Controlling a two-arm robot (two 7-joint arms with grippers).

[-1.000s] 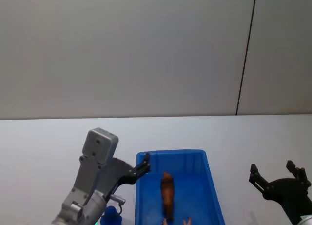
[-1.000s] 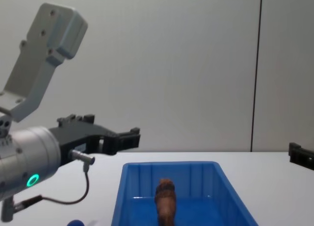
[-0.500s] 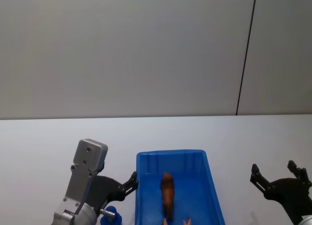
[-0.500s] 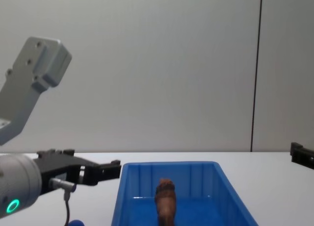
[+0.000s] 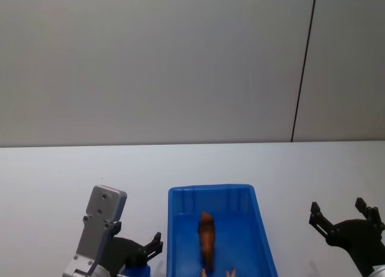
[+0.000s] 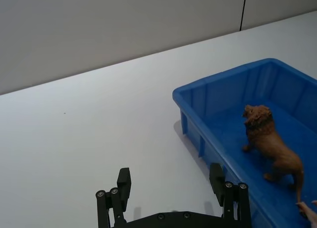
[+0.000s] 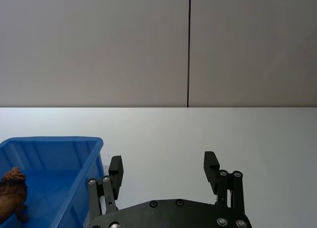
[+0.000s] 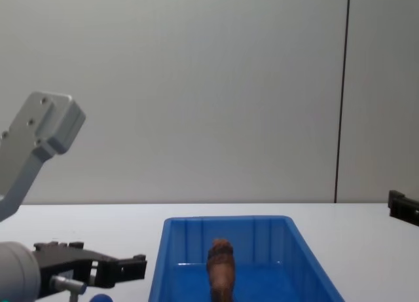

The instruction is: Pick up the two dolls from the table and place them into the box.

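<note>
A: Where is the box [image 5: 258,214]?
B: The bright blue bin sits on the white table [image 5: 60,169], in the near middle of the head view. Its long side runs away from the robot, and its walls slope down from a thick rim.

A: Is anything inside the box?
B: Yes. The brown doll [image 5: 207,240], a furry lion figure, stands upright on the box floor. In the left wrist view it [image 6: 271,146] stands on four legs, well inside the walls. A small pale pink shape [image 5: 230,272] also shows on the box floor nearer the robot than the lion; I cannot tell what it is.

A: And the blue doll [image 5: 136,269]?
B: It lies on the table outside the box, just beside the box's left wall at the near end. The left arm hides most of it. In the chest view a small round blue top [image 8: 100,298] peeks up left of the box.

A: Where is the left gripper [image 5: 150,248]?
B: Low over the table, just left of the box's near left wall and right above the blue doll. Its two black fingers are spread apart with nothing between them, as the left wrist view [image 6: 171,191] shows plainly.

A: And the right gripper [image 5: 344,216]?
B: It hangs well to the right of the box, apart from it. Its fingers are spread wide and hold nothing
</note>
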